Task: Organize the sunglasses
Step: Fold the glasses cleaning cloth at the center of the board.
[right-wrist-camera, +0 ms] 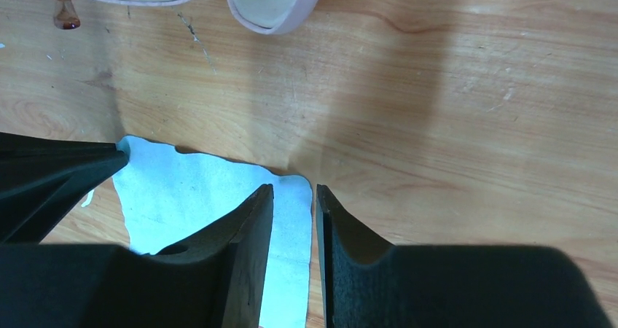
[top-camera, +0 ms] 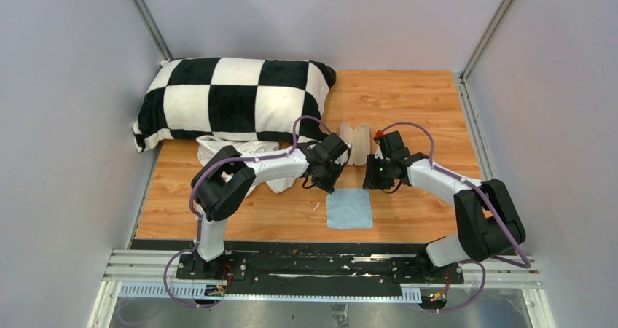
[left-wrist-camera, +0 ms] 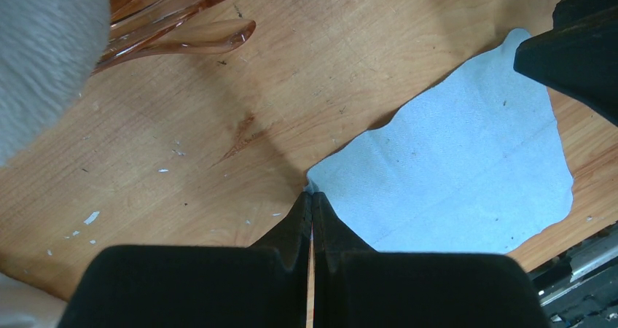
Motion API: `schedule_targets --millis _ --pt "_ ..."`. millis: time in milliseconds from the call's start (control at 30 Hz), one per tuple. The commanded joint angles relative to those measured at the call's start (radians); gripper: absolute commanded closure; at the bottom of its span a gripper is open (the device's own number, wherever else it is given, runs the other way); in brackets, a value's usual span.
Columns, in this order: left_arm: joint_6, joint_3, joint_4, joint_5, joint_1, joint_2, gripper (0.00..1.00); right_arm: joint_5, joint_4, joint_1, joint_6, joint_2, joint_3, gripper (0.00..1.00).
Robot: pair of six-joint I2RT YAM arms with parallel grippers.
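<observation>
From above, both arms reach to the middle of the table (top-camera: 415,98). The left gripper (top-camera: 330,185) and the right gripper (top-camera: 373,184) each point down at a far corner of the blue cloth (top-camera: 349,210), which lies flat near the front edge. Just behind the cloth, between the two wrists, the pink case (top-camera: 355,144) lies open. A checkered pillow (top-camera: 233,98) sits at the back left, with white fabric (top-camera: 211,149) under the left arm.

In the left wrist view, the left gripper is clenched, its fingers pressed together with the tips right at the cloth's corner. We cannot tell whether any cloth is caught between them. The sunglasses (left-wrist-camera: 200,40) lie on the wood at the upper left, well apart from the cloth. Their frame looks amber and see-through, and a blurred grey-white shape partly hides them.

In the right wrist view, the right gripper has its fingers a narrow gap apart over the cloth's other corner, gripping nothing we can see. The left gripper's tip touches the cloth at the left. The case's two cream-lined halves show at the top, and a small amber tip lies beside the left half.
</observation>
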Motion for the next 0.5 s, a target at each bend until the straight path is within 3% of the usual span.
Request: schedule_targets --millis 0,467 --pt "0.003 0.0 -0.008 0.012 0.006 -0.015 1.0 0.03 -0.025 0.029 -0.01 0.013 -0.011 0.66" --pt "-0.001 -0.016 0.013 0.022 0.006 -0.019 1.0 0.022 -0.004 0.036 -0.008 0.061 -0.01 0.82"
